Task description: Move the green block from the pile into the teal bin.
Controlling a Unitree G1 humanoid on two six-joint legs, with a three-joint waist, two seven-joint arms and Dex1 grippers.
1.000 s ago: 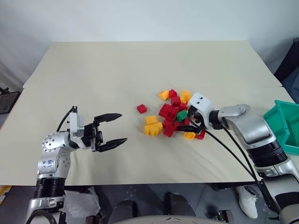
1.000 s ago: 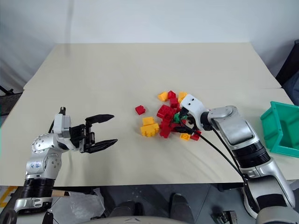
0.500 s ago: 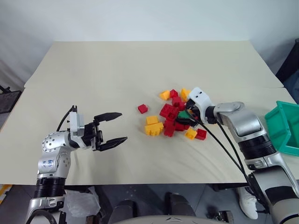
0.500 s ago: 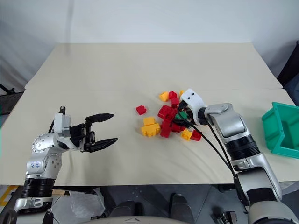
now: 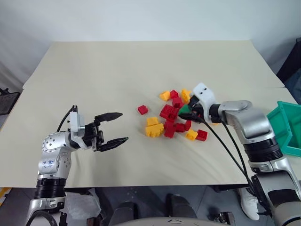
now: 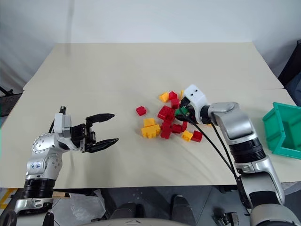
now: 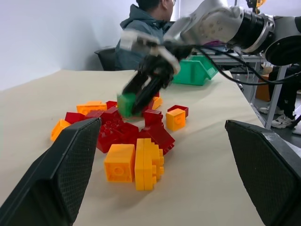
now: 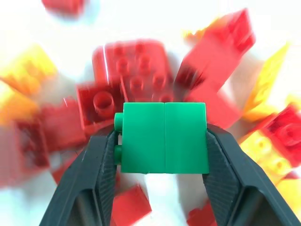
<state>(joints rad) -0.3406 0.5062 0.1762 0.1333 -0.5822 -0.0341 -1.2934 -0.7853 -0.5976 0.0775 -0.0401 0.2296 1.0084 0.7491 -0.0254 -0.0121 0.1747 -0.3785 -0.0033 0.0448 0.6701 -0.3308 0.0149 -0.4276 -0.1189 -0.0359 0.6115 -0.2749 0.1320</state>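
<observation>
Over the pale tabletop [image 5: 117,70], the head views show one pile [image 5: 176,115] of red and yellow-orange bricks, about twenty as far as can be counted, plus one lone red brick [image 5: 142,109] set apart on its left. One green block [image 5: 185,109] sits between the fingers of the right gripper [image 5: 190,113], just above the pile's right side — pinched, not lying among the others. One teal bin [image 5: 284,127] stands at the table's right edge, well apart from the pile; the part of its inside that can be seen holds no brick. The left gripper [image 5: 113,128] hovers over bare table well to the left of the pile, its two black fingers spread wide with nothing between them.

From the left wrist, the pile is seen side-on: a yellow-orange brick pair [image 7: 136,162] lies nearest, red ones behind, and the green block hangs clear above them in the right gripper's fingers. This view adds what the head views lack — a person [image 7: 146,23] in a dark jacket seated beyond the table, with the bin's open mouth beside them.

From the right wrist, the green block [image 8: 162,136] is clamped squarely between both black fingers [image 8: 94,169], its studs pointing sideways, blurred red and yellow bricks below.
</observation>
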